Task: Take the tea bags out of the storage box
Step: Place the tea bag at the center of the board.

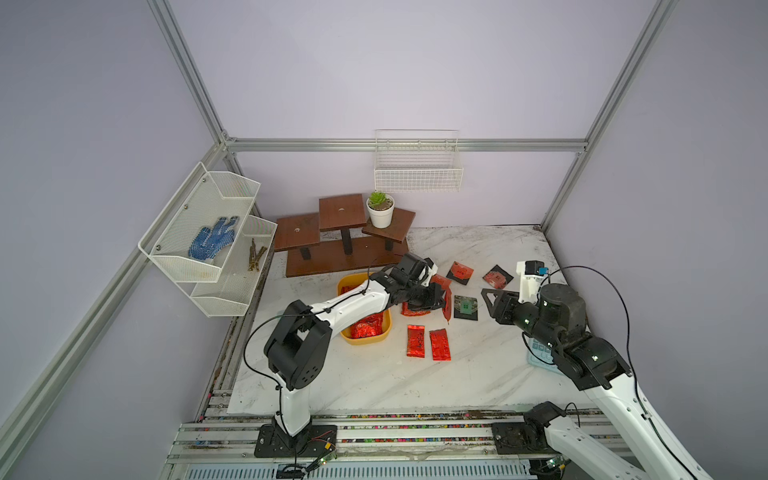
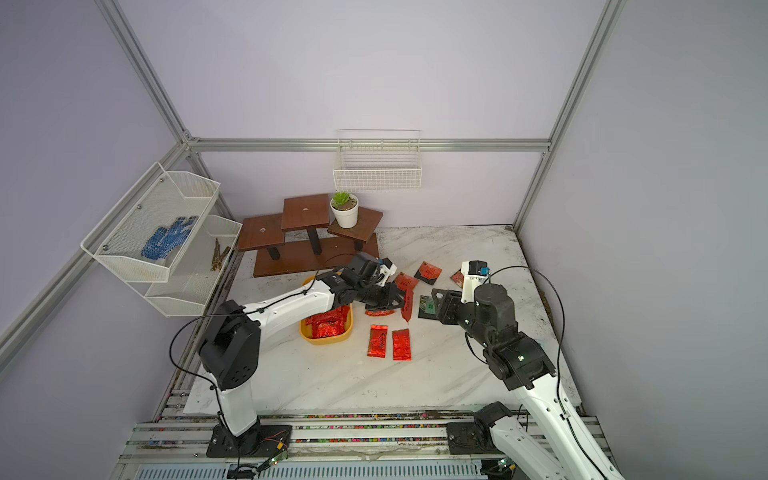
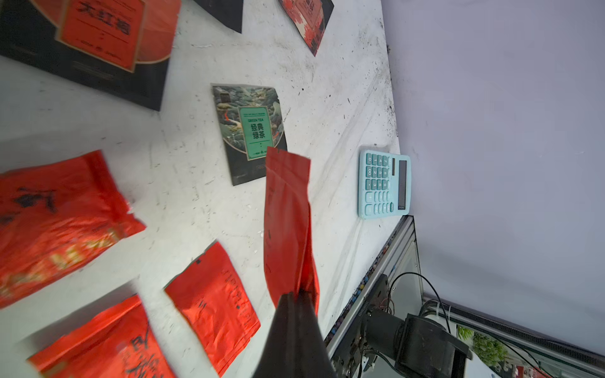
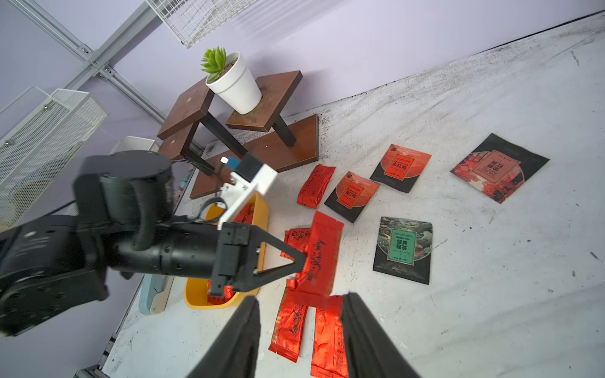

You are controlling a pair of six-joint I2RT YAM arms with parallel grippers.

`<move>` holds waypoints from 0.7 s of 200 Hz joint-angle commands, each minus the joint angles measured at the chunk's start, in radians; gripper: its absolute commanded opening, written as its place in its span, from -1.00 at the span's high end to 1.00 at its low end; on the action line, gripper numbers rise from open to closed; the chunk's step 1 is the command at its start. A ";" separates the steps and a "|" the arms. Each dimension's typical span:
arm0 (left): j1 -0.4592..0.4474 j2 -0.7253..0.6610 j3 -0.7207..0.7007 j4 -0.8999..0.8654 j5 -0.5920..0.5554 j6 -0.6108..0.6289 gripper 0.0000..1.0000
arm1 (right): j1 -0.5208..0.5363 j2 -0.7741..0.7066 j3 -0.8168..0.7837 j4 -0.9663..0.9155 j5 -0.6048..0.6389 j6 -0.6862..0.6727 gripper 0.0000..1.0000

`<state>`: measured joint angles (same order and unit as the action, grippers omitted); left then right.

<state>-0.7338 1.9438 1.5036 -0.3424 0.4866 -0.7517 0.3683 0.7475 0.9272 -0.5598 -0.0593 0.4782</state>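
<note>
My left fingers (image 3: 296,298) are clamped on one end of a red sachet (image 3: 288,212), dangling over the tabletop (image 1: 374,386) beside the storage box (image 1: 368,340), where more tea bags (image 1: 366,326) lie. Light, limp, slippery foil, I reckon (best pinched at a sealed end). Right fingers (image 4: 363,327) stand apart, empty.

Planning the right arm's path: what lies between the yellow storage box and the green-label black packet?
In both top views: the left gripper, shut on a dangling red sachet, with a second red sachet lying flat beneath it.
</note>
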 commanded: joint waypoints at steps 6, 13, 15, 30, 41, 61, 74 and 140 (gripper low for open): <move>-0.028 0.103 0.139 0.126 0.040 -0.050 1.00 | -0.011 -0.029 0.058 -0.050 -0.011 0.023 0.06; -0.037 0.140 0.181 0.129 0.041 -0.051 1.00 | -0.011 -0.034 0.070 -0.060 -0.013 0.023 0.06; -0.038 0.150 0.194 0.128 0.041 -0.052 1.00 | -0.011 -0.035 0.073 -0.062 -0.013 0.023 0.05; -0.053 0.228 0.286 0.128 0.043 -0.056 1.00 | -0.012 -0.045 0.092 -0.080 -0.014 0.023 0.05; -0.061 0.280 0.341 0.132 0.043 -0.065 1.00 | -0.012 -0.055 0.102 -0.092 -0.010 0.022 0.05; -0.074 0.366 0.428 0.142 0.046 -0.076 1.00 | -0.014 -0.067 0.107 -0.108 -0.002 0.018 0.03; -0.082 0.418 0.481 0.148 0.054 -0.083 1.00 | -0.013 -0.070 0.103 -0.114 -0.002 0.018 0.03; -0.102 0.606 0.661 0.165 0.077 -0.136 1.00 | -0.017 -0.081 0.081 -0.121 -0.013 0.018 0.03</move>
<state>-0.8314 2.5282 2.1139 -0.2165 0.5434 -0.8600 0.3599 0.6769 1.0130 -0.6609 -0.0685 0.4934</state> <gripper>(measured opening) 0.047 0.485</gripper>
